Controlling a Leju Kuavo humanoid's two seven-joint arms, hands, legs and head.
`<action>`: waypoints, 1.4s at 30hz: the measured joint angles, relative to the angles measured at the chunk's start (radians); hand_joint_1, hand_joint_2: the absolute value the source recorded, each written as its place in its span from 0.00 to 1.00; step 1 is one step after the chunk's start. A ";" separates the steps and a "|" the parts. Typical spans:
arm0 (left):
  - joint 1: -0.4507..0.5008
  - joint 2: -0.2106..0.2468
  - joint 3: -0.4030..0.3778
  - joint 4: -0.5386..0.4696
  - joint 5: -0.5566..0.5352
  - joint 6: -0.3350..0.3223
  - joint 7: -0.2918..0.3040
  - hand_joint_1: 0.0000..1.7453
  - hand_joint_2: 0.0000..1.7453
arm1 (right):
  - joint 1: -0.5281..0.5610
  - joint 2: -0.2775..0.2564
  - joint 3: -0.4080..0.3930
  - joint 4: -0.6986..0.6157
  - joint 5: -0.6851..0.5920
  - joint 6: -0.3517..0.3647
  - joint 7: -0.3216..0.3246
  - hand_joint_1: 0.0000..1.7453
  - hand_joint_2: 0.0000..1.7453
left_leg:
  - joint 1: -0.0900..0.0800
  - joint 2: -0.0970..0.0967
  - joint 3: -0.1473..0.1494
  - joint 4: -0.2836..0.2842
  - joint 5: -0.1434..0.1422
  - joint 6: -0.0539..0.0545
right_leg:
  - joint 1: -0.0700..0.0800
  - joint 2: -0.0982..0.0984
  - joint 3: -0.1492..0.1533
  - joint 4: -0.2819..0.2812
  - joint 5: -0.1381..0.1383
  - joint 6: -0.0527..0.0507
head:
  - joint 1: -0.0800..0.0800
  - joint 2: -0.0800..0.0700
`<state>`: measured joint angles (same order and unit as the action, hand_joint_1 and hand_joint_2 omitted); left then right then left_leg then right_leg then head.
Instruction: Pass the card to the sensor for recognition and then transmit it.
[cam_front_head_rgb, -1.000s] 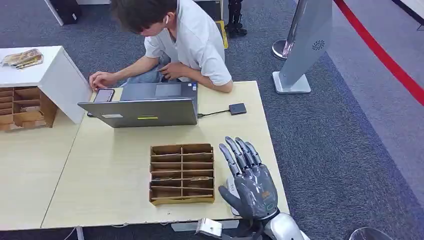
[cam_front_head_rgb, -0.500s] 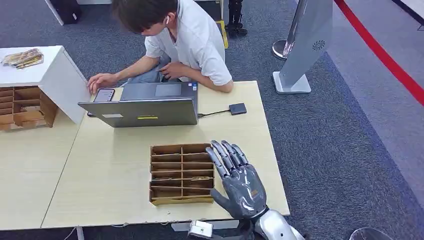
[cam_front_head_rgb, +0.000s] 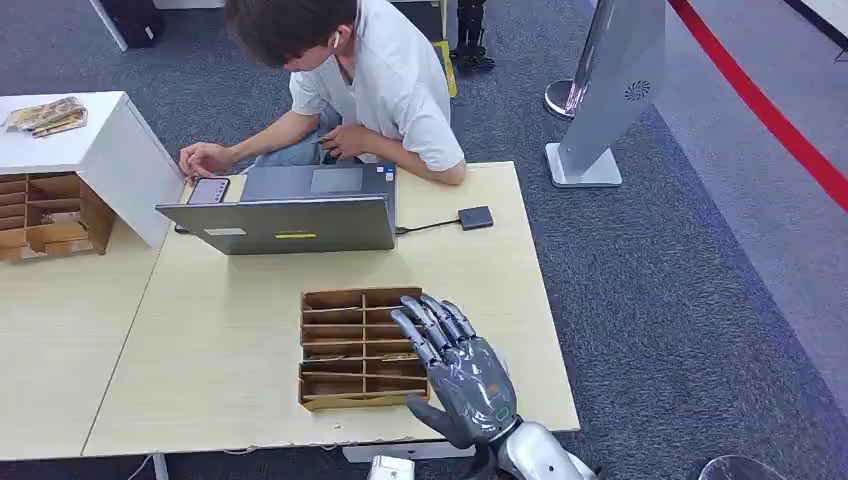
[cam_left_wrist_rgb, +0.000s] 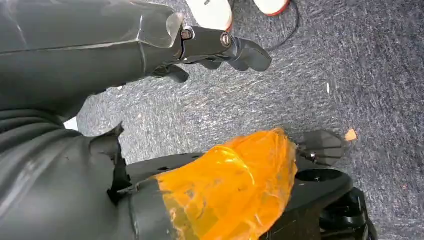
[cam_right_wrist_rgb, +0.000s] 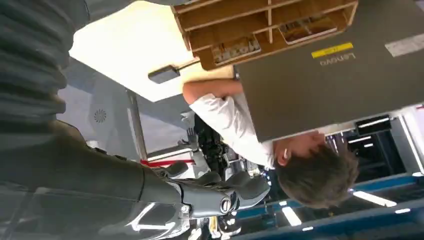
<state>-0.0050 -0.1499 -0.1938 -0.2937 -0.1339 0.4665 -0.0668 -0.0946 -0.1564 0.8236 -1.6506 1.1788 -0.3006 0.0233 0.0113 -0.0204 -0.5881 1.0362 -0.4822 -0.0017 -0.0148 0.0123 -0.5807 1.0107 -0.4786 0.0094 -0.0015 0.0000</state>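
A wooden card rack (cam_front_head_rgb: 350, 345) with several slots lies on the light table, near the front. A card (cam_front_head_rgb: 399, 357) lies in one of its right-hand slots; the right wrist view shows cards (cam_right_wrist_rgb: 235, 50) in two slots. The sensor (cam_front_head_rgb: 475, 217), a small black square box, sits further back, cabled to the laptop; it also appears in the right wrist view (cam_right_wrist_rgb: 162, 74). My right hand (cam_front_head_rgb: 455, 370) hovers over the rack's right side, fingers spread and holding nothing, thumb (cam_right_wrist_rgb: 240, 192) stretched out. My left hand (cam_left_wrist_rgb: 210, 47) hangs low over the carpet, holding nothing.
A person (cam_front_head_rgb: 370, 80) sits at the far side of the table behind a grey laptop (cam_front_head_rgb: 285, 222), one hand by a phone (cam_front_head_rgb: 208, 190). A second rack (cam_front_head_rgb: 50, 215) and a white box (cam_front_head_rgb: 100, 150) stand at the left. A grey stand (cam_front_head_rgb: 610, 90) is on the carpet at the right.
My right hand has moved left, from beside the rack near the table's right edge to above the rack's right-hand slots. The person's hand shifted slightly.
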 joint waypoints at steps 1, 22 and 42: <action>0.000 0.000 0.001 0.000 -0.002 0.000 0.000 0.00 0.00 | 0.000 0.001 0.002 0.006 0.000 0.005 0.001 0.00 1.00 | 0.000 0.000 0.000 0.000 0.000 0.000 | 0.000 0.000 0.000 0.000 0.000 0.000 | 0.000 0.000; -0.001 0.000 0.016 0.000 -0.024 -0.003 0.006 0.00 0.00 | -0.007 0.005 0.017 0.063 0.055 0.044 0.059 0.00 1.00 | 0.000 0.000 0.000 0.000 0.000 0.000 | 0.000 0.000 0.000 0.000 0.000 0.000 | 0.000 0.000; 0.002 -0.006 0.066 0.000 -0.059 0.003 0.016 0.00 0.00 | -0.002 -0.024 0.016 0.088 0.099 0.122 0.164 0.31 1.00 | 0.000 0.000 0.000 0.000 0.000 0.000 | 0.000 0.000 0.000 0.000 0.000 0.000 | 0.000 0.000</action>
<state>-0.0031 -0.1556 -0.1274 -0.2937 -0.1934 0.4700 -0.0508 -0.0966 -0.1808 0.8400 -1.5625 1.2775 -0.1789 0.1873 0.0114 -0.0202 -0.5880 1.0362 -0.4822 -0.0018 -0.0148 0.0123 -0.5807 1.0107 -0.4786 0.0094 -0.0015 0.0000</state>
